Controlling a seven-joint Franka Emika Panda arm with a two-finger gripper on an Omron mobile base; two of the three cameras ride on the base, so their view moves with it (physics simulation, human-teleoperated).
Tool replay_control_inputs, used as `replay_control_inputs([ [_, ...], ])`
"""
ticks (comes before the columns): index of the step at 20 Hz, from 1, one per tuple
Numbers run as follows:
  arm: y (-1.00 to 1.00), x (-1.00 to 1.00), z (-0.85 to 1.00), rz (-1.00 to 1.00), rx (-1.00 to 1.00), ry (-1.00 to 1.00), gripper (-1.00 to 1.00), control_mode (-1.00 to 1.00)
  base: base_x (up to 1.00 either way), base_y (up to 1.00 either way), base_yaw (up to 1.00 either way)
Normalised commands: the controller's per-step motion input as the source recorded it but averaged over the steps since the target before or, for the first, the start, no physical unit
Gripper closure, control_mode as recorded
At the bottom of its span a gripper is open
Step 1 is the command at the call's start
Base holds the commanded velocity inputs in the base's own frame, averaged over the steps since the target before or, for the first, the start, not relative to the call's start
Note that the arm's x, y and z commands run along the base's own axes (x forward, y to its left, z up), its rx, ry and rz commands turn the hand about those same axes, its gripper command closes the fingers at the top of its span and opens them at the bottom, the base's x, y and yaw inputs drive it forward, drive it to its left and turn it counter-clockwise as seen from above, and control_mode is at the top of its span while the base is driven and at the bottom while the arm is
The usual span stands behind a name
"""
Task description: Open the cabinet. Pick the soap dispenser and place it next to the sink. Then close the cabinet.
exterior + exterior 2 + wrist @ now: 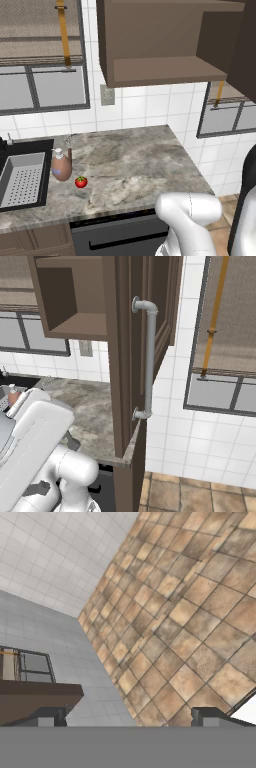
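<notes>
The large dark brown wooden wall cabinet [155,45] is standing open above the counter, its bare shelf showing in the left base view, and in the right base view its panelled door is swinging out edge-on toward the camera, carrying a long vertical silver bar handle [149,361]. The small rounded brown soap dispenser [61,165] with a white pump top and a pale blue label is sitting upright on the mottled grey stone counter [135,165], just beside the right rim of the black-rimmed rectangular sink [25,175] with its grey perforated insert. A small red tomato [81,182] is lying on the counter near the dispenser, a little toward the counter's front edge and apart from it. The white arm is rising in the foreground of both base views, low and in front of the counter. In the hand view the two-finger gripper [129,717] is pointing at a brown tiled floor [200,627] and a white tiled wall [50,557], with a dark brown edge of the cabinet crossing the left side; its two dark fingertips [47,717] are standing spread wide apart, with nothing between them.
</notes>
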Motion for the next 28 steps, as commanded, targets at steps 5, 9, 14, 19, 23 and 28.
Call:
replay_control_inputs([
  [5, -0.47, -0.15, 0.11, -0.01, 0.00, 0.00, -1.00, -1.00, 0.00, 0.00, 0.00],
  [9, -0.45, -0.01, 0.04, 0.00, 0.00, 0.00, -1.00, -1.00, 0.00, 0.00, 0.00],
  [14, -0.37, -0.06, 0.08, 0.05, 0.00, 0.00, -1.00, -1.00, 0.00, 0.00, 0.00],
  [19, -0.23, 0.00, 0.09, 0.03, 0.00, 0.01, -1.00, -1.00, 0.00, 0.00, 0.00],
  [23, -0.09, 0.00, 0.04, 0.05, -0.01, 0.00, -1.00, -1.00, 0.00, 0.00, 0.00],
  [28, -0.19, 0.03, 0.07, 0.08, 0.00, 0.00, -1.00, -1.00, 0.00, 0.00, 0.00],
])
